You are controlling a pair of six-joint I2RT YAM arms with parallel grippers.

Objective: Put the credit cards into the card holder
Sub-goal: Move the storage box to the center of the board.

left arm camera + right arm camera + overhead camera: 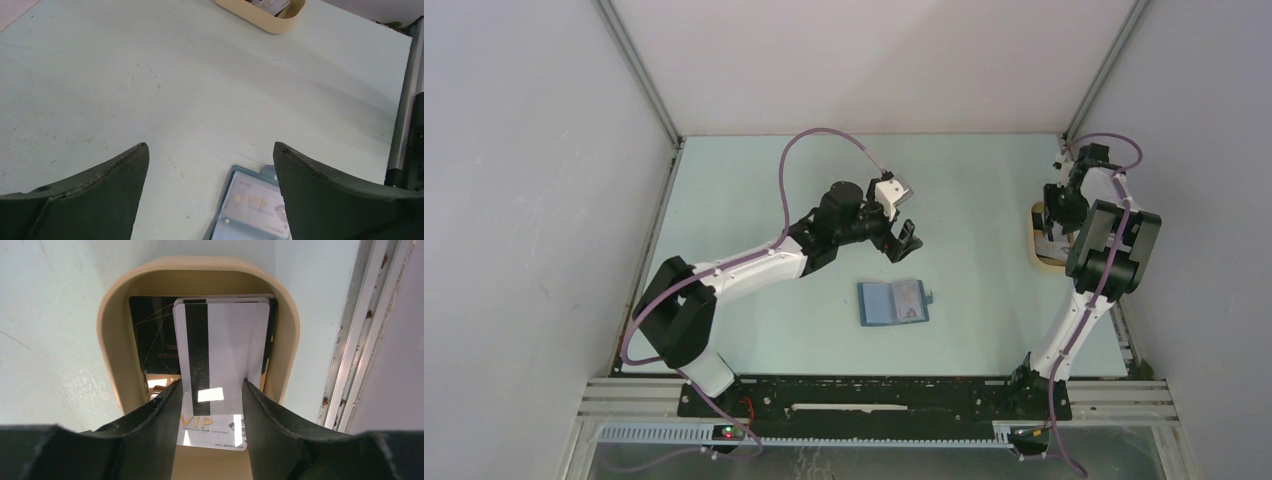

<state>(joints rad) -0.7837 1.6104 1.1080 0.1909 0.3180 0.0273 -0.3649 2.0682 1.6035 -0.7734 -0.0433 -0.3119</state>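
The teal-blue card holder (894,303) lies open on the table's middle, with a whitish VIP card (255,200) in its right pocket. My left gripper (904,240) hovers just behind it, open and empty; in the left wrist view (210,147) the holder (227,215) shows between the finger bases. My right gripper (1052,215) reaches down into the beige tray (200,262) at the right edge. Its jaws stand partly open on either side of a white card with a black stripe (222,340), which lies on a stack with a VIP card (210,432) and a black card (150,340).
The beige oval tray (1036,252) sits near the right aluminium rail (350,340) and wall. It also shows far off in the left wrist view (270,22). Side walls close in the table on the left, right and back.
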